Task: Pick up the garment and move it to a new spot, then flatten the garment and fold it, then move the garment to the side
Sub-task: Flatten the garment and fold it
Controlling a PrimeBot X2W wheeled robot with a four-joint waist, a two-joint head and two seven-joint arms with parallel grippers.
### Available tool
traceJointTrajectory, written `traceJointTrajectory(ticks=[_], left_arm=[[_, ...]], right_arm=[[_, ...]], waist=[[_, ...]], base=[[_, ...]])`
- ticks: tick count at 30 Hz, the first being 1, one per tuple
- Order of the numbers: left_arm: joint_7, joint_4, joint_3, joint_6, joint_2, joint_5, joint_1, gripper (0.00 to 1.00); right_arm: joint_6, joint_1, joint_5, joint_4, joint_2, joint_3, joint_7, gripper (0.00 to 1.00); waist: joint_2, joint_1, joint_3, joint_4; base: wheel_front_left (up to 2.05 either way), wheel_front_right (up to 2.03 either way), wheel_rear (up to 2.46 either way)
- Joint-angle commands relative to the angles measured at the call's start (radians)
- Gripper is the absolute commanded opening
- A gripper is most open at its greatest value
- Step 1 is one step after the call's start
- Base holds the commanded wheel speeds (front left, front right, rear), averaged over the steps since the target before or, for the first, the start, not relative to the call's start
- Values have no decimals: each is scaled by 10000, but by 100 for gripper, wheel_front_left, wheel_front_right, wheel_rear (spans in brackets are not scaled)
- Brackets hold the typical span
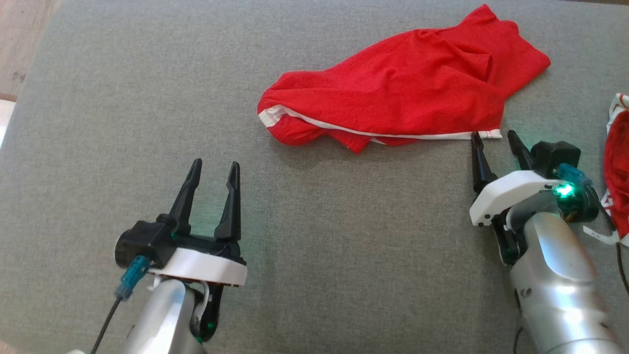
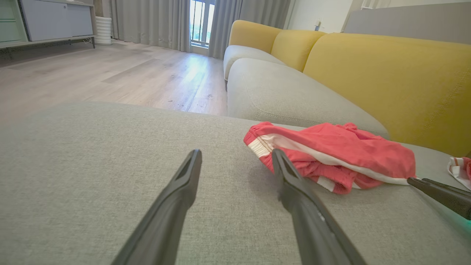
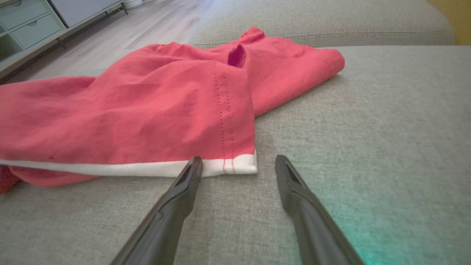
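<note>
With our left tool (image 1: 215,163) and right tool (image 1: 493,133) both open, we are risking pinching only the corner layer of the crumpled red white-hemmed garment (image 1: 403,93) on the grey fabric cushion (image 1: 344,246).

Red garment (image 1: 393,93), white band along hem, upper right of head view. Plain grey-weave cushion (image 1: 314,246). Red-and-white cloth (image 1: 618,167) at right edge. Mustard-yellow sofa backs (image 2: 386,77) in left wrist view.

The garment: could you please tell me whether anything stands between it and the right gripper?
Nothing visible does. The open right gripper sits at the white-hemmed corner of the garment, with bare cushion beneath.
</note>
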Motion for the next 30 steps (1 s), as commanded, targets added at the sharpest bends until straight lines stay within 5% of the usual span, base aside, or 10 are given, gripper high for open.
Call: traceJointTrajectory(ticks=[1, 8, 9, 10, 19, 30], left_arm=[[-95, -236, 351, -80, 51, 77, -356, 100], [-95, -183, 257, -117, -17, 200, -477, 100], [-95, -166, 246, -120, -22, 213, -487, 100], [-95, -152, 243, -123, -27, 225, -496, 100], [-95, -241, 425, -139, -50, 231, -554, 100], [-95, 837, -810, -144, 360, -1310, -1311, 100]], right_arm=[[67, -329, 70, -86, 1, 287, -146, 100], [67, -804, 10, 740, 1, 755, -371, 100], [67, -862, 24, 834, 1, 809, -395, 90], [67, -920, 28, 919, 1, 858, -424, 2], [67, -1165, 332, 953, 1, 1133, -901, 0], [67, -1099, 733, 63, 1, 1404, -949, 0]], waist=[[0, 0, 21, -21], [0, 0, 147, -82], [0, 0, 159, -95], [0, 0, 169, -112], [0, 0, 18, -487], [0, 0, -23, -1125]], base=[[0, 0, 0], [0, 0, 0], [0, 0, 0], [0, 0, 0], [0, 0, 0], [0, 0, 0]])
